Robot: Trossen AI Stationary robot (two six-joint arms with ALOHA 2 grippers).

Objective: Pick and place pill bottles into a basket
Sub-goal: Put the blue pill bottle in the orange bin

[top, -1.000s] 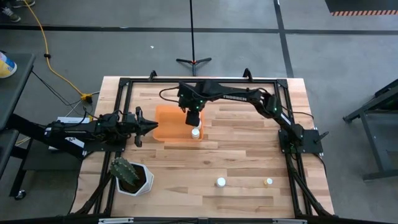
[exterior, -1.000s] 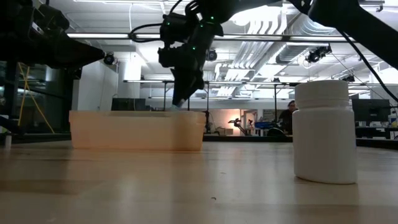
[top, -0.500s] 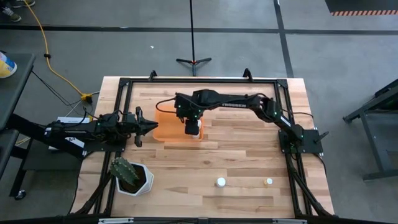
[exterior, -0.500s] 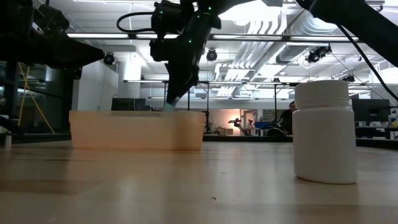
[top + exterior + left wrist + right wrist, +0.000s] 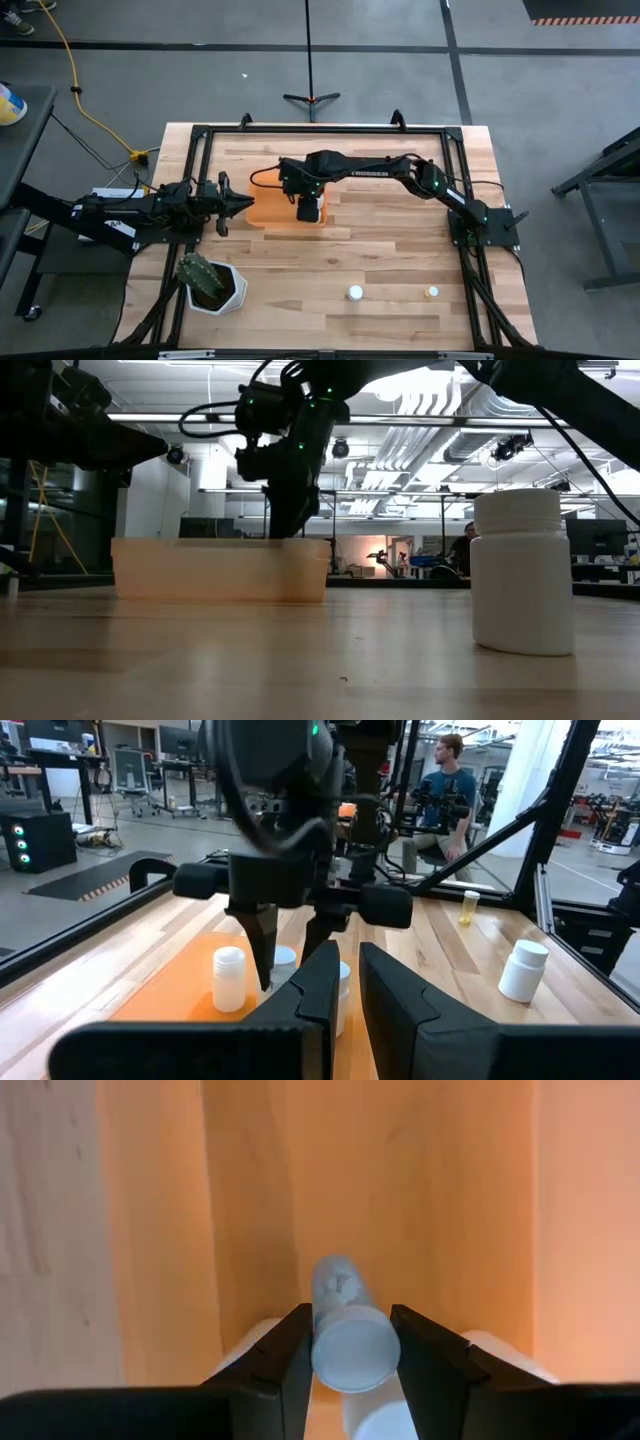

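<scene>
My right gripper (image 5: 309, 208) reaches down into the orange basket (image 5: 265, 196), shut on a white pill bottle (image 5: 338, 1285). In the left wrist view its fingers (image 5: 264, 940) stand among three white bottles (image 5: 229, 978) in the basket. A white bottle (image 5: 355, 293) and a yellowish one (image 5: 431, 293) stand on their bases on the table near the near edge. My left gripper (image 5: 248, 203) waits at the basket's left side, fingers nearly together, empty. My right gripper pinches the bottle between its two fingers at the cap end (image 5: 355, 1348), one finger (image 5: 292, 1355) on each side. The fingers come from above, pointing down. The bottle hangs below them inside the basket, its lower end slightly tilted; whether it touches the floor I cannot tell.
A white pot with a green cactus (image 5: 210, 282) stands at the near left. The white loose bottle looms large in the low view (image 5: 522, 572). A black frame (image 5: 200, 135) runs around the table. A person (image 5: 450, 780) sits in the room beyond.
My right gripper has gone toward the table's near edge and down into the basket with the bottle, turning more upright. The bottle, first seen above the basket's rim, is now hidden behind its wall in the low view.
</scene>
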